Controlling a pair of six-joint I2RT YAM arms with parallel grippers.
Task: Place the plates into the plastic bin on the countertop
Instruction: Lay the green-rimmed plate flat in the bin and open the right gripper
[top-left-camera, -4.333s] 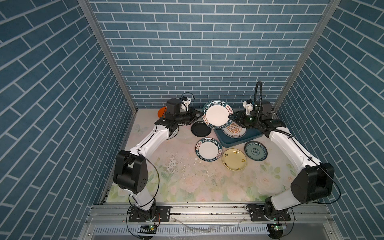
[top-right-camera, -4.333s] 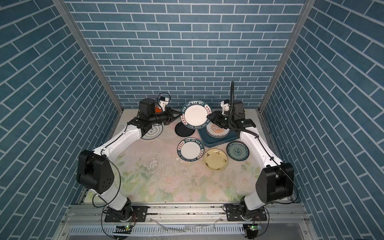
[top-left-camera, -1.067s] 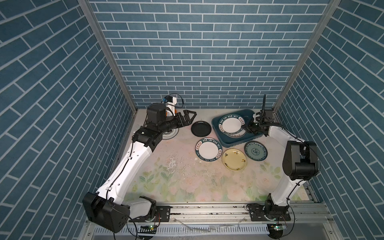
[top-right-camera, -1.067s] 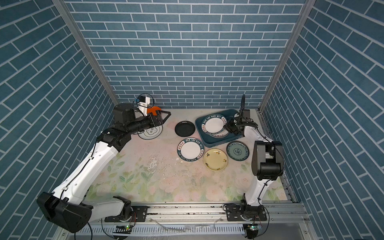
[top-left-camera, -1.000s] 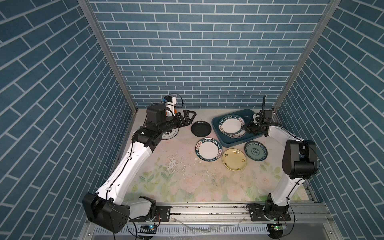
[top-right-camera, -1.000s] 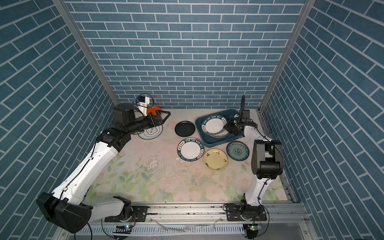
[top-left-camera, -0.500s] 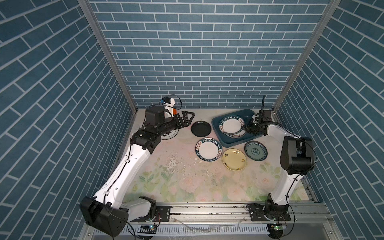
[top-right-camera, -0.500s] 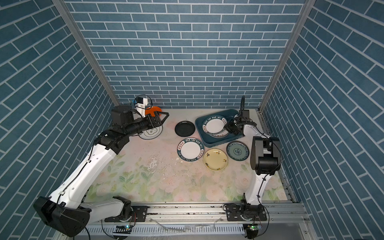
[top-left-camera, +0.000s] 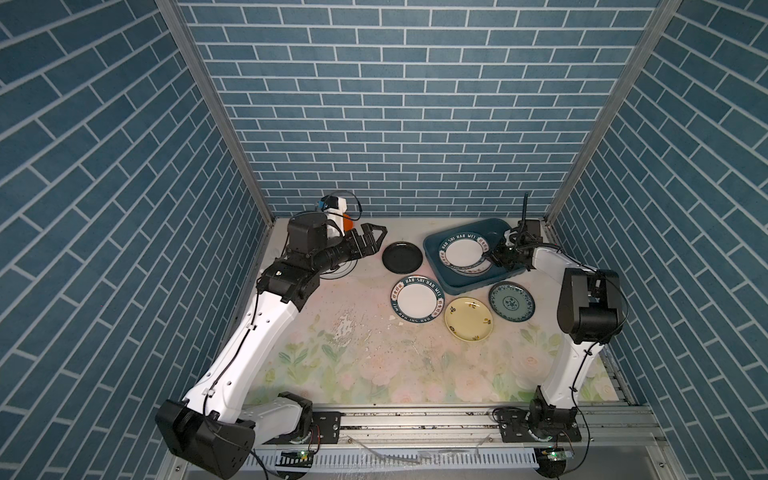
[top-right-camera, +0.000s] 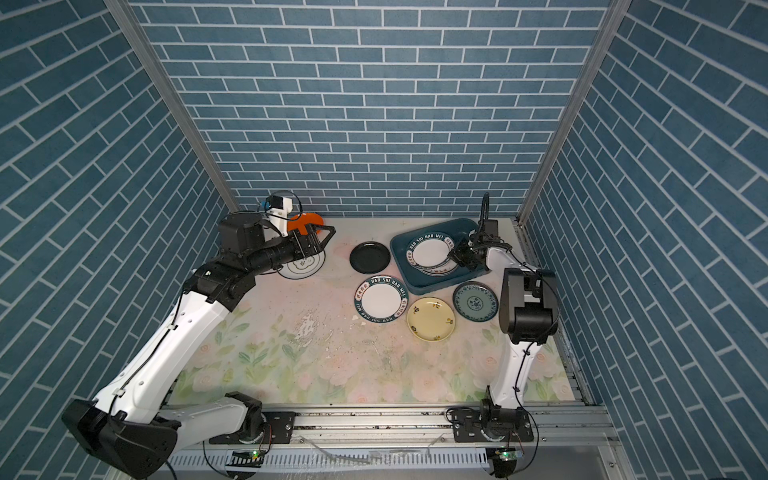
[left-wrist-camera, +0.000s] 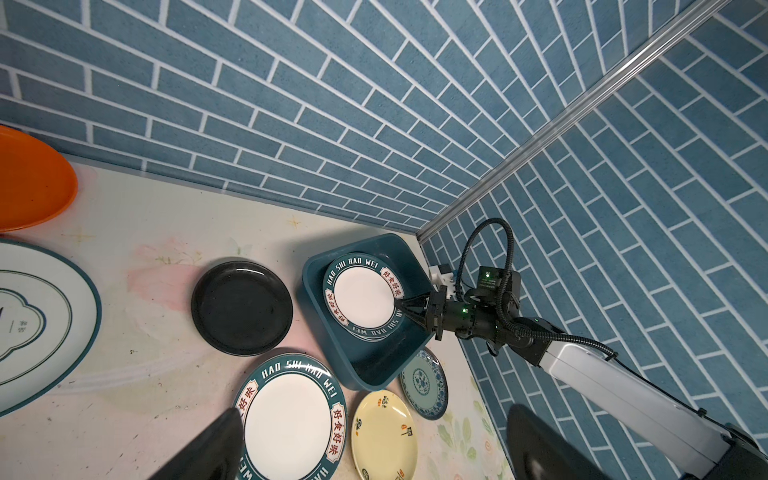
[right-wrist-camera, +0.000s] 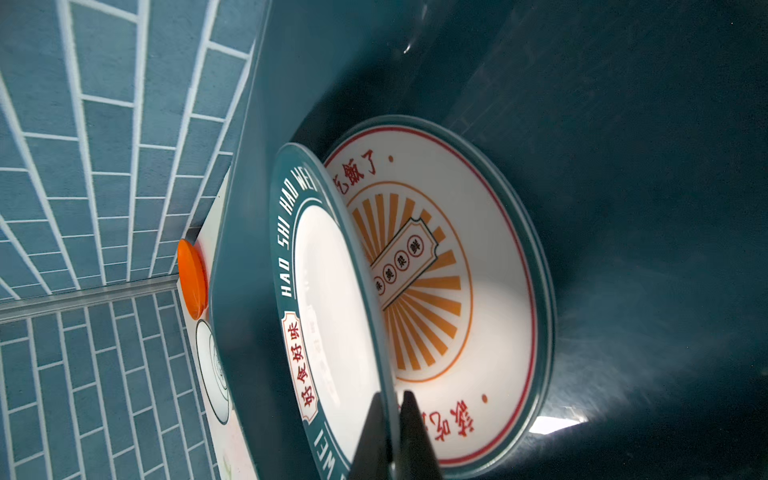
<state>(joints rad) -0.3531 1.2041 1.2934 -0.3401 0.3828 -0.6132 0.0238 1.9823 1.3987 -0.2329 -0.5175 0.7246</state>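
The plastic bin stands at the back right of the countertop. Inside it my right gripper is shut on the rim of a white plate with a teal lettered rim. That plate tilts over an orange sunburst plate. My left gripper hangs open and empty at the back left, above a quatrefoil plate and near a plain orange plate.
On the countertop a black plate lies to the left of the bin, and in front of the bin lie a second lettered plate, a pale yellow plate and a patterned teal plate. Brick walls close in three sides.
The lettered plate, held upright above the bin a few seconds ago, now sits low in the bin in the right gripper. The left arm has drawn back a little to the left.
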